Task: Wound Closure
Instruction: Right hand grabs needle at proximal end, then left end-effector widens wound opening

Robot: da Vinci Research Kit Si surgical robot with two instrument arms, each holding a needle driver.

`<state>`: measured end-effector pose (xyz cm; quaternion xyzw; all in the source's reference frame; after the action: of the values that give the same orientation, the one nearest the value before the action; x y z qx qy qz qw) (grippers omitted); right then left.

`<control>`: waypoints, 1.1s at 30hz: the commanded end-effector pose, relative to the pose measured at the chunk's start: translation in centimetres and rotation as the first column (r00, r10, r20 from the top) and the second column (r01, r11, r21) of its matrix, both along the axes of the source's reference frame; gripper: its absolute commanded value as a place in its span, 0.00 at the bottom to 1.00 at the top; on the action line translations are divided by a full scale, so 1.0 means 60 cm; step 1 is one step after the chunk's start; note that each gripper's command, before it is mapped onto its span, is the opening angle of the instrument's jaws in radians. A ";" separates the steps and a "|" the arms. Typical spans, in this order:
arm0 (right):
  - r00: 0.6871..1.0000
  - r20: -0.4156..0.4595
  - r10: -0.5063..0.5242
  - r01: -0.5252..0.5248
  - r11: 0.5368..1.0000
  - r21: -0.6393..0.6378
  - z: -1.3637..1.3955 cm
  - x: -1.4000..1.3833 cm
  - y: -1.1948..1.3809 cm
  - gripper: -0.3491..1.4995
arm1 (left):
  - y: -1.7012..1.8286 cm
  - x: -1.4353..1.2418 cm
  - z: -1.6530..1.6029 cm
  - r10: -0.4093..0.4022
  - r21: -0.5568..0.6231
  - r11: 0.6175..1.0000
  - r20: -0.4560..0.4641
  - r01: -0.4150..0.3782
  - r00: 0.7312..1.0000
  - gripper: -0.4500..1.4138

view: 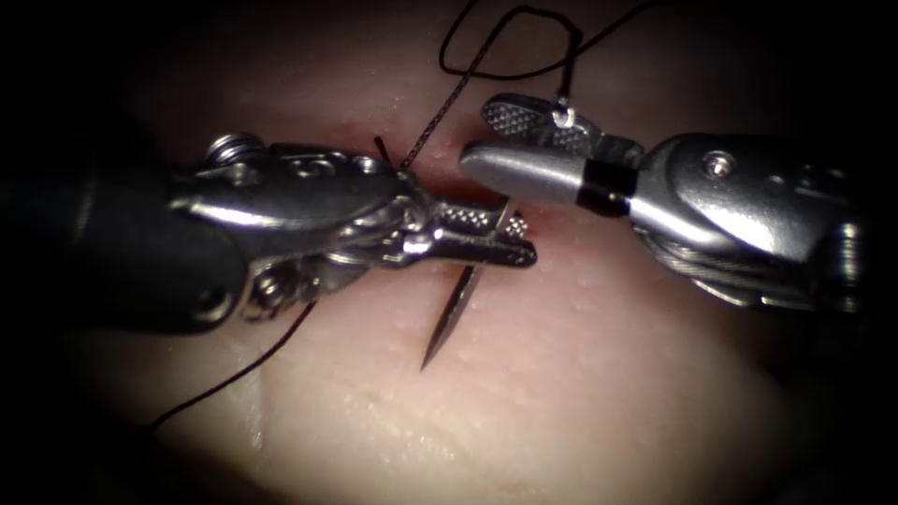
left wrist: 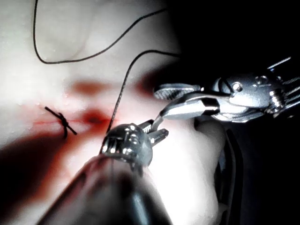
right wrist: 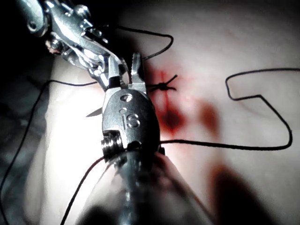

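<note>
Left hand (view: 510,245) around needle (view: 447,323), thread (view: 440,117) beside.

Pale tissue (view: 580,393) with reddened cut (view: 552,220), dark thread (view: 234,374) trailing across its surface

The left tool (view: 486,238) comes in from nine o'clock over the tissue (view: 580,393), its jaws closed on the needle (view: 449,323), whose point sticks out toward six o'clock. The right tool (view: 505,140) comes from three o'clock, just beside, jaws apart. The thread (view: 524,28) loops at twelve o'clock.
</note>
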<state>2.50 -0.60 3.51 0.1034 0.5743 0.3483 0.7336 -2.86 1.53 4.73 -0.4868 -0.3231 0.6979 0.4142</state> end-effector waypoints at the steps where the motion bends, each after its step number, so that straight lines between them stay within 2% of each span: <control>1: 1.000 -0.002 -0.001 0.001 1.000 0.001 0.0006 0.0010 -0.0010 0.42 | -0.0012 -0.0009 0.0008 -0.002 0.005 1.000 0.002 0.002 1.000 0.00; 5: 1.000 -0.004 -0.003 0.003 1.000 0.001 0.0006 0.0011 -0.0010 0.49 | -0.0012 -0.0009 0.0008 0.000 0.000 1.000 0.002 0.000 1.000 0.00; 11: 1.000 -0.004 -0.003 0.003 1.000 0.000 0.0008 0.0011 -0.0011 0.49 | -0.0013 -0.0009 0.0006 -0.003 0.000 1.000 0.003 0.003 1.000 0.00; 13: 1.000 -0.003 -0.003 0.003 1.000 -0.001 0.0008 0.0011 -0.0012 0.44 | -0.0014 -0.0010 0.0005 -0.003 0.000 1.000 0.003 0.003 1.000 0.00; 14: 1.000 -0.003 -0.003 0.003 1.000 -0.001 0.0009 0.0011 -0.0012 0.37 | -0.0015 -0.0010 0.0004 -0.002 -0.006 1.000 0.003 0.002 1.000 0.00; 16: 1.000 -0.006 -0.002 0.002 1.000 -0.002 0.0009 0.0009 -0.0013 0.06 | -0.0015 -0.0010 0.0004 -0.002 -0.006 1.000 0.003 0.002 1.000 0.00; 17: 1.000 -0.006 -0.002 0.002 1.000 -0.008 0.0008 0.0009 -0.0013 0.00 | -0.0015 -0.0010 0.0004 -0.002 -0.006 1.000 0.003 0.002 1.000 0.00; 25: 1.000 0.003 0.000 0.000 0.999 -0.042 0.0007 0.0002 -0.0011 0.00 | -0.0016 -0.0012 0.0002 -0.006 -0.006 1.000 0.003 0.006 1.000 0.00; 26: 1.000 -0.001 0.004 -0.004 0.999 -0.043 0.0007 -0.0002 -0.0008 0.00 | -0.0016 -0.0012 0.0002 -0.005 -0.011 1.000 0.003 0.005 1.000 0.20; 27: 1.000 -0.005 0.008 -0.009 0.999 -0.049 0.0007 -0.0006 -0.0005 0.00 | -0.0015 -0.0012 0.0003 0.001 -0.040 0.999 0.006 -0.001 1.000 0.35; 28: 1.000 -0.008 0.012 -0.013 0.999 -0.049 0.0008 -0.0012 0.0000 0.00 | -0.0014 -0.0012 0.0003 0.009 -0.068 0.998 0.007 -0.009 1.000 0.45; 33: 0.999 -0.013 0.036 -0.036 0.998 -0.045 0.0012 -0.0037 0.0025 0.00 | -0.0013 -0.0010 0.0002 0.029 -0.147 0.989 0.011 -0.027 1.000 0.77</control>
<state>2.23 -0.40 3.53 0.0781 0.5882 0.3470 0.7263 -2.87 1.53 4.69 -0.5162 -0.2781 0.7228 0.3658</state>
